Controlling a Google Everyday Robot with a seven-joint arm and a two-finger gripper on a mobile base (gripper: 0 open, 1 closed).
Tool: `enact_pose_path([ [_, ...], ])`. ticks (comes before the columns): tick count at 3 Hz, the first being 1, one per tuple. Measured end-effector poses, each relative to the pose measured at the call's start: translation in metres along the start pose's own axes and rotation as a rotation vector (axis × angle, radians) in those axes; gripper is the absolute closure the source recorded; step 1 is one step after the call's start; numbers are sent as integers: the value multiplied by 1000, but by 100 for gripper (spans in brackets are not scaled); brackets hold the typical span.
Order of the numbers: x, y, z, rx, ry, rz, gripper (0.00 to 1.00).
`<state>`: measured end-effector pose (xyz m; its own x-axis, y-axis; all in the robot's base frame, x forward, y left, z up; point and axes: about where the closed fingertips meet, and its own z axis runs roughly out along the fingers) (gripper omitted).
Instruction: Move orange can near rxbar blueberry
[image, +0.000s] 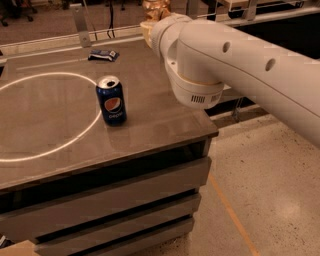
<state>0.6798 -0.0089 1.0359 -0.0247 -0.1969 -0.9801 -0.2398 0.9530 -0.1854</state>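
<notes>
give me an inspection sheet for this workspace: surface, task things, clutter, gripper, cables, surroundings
surface: grey-brown table, with a bright ring of light reflected on its left part.
job's things: orange can held up in the air by the gripper, partly hidden by the arm; rxbar blueberry lying flat further left, apart from the can.
clutter: Pepsi can upright nearer the front, at the ring's right side.
grippers: gripper at the arm's far end holding the orange can, mostly hidden by the arm.
cables: thin dark lines behind the far edge, possibly cables.
surroundings: speckled floor with an orange line; slatted front under the tabletop.
</notes>
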Motion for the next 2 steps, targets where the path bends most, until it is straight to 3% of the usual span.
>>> enact_pose_path([
  [1,18,-17,31,-24,28,39,100],
  [2,41,-9,64,-118,53,82,100],
])
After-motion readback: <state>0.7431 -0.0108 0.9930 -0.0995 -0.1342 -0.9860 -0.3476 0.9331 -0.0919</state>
